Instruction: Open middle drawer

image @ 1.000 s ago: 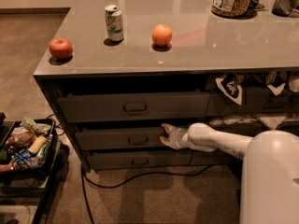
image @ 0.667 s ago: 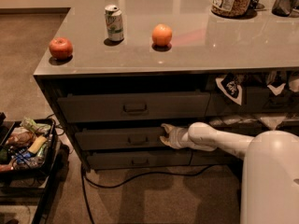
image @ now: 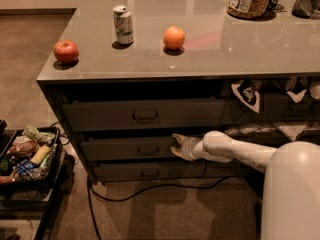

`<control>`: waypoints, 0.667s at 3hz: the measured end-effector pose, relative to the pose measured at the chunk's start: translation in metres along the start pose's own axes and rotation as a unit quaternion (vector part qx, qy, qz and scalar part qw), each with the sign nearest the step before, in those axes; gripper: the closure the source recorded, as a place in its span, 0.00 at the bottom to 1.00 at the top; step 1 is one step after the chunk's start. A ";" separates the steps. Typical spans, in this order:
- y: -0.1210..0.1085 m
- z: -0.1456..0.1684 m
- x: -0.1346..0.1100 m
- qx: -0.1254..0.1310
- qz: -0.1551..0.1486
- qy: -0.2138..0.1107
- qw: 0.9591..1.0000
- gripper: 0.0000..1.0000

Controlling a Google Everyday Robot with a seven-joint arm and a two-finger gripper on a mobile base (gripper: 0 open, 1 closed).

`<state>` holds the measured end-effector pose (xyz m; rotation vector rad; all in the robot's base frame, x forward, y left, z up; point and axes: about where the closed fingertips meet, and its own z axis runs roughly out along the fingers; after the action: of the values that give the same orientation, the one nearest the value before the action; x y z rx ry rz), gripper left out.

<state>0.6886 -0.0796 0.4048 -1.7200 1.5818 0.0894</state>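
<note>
We see the middle drawer [image: 125,149] in the cabinet's left stack, below the taller top drawer [image: 100,116] and above the bottom drawer [image: 120,172]. Our gripper [image: 179,145] sits at the right end of that drawer's front, to the right of the small handle [image: 148,150] at its centre. The gripper is slightly open. The arm [image: 235,151] reaches in from the right.
</note>
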 end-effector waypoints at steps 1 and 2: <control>-0.002 -0.002 -0.001 0.000 0.000 0.000 1.000 0.78; 0.001 -0.003 -0.003 -0.005 0.005 -0.006 1.000 0.78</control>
<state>0.6859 -0.0786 0.4080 -1.7163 1.5825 0.1127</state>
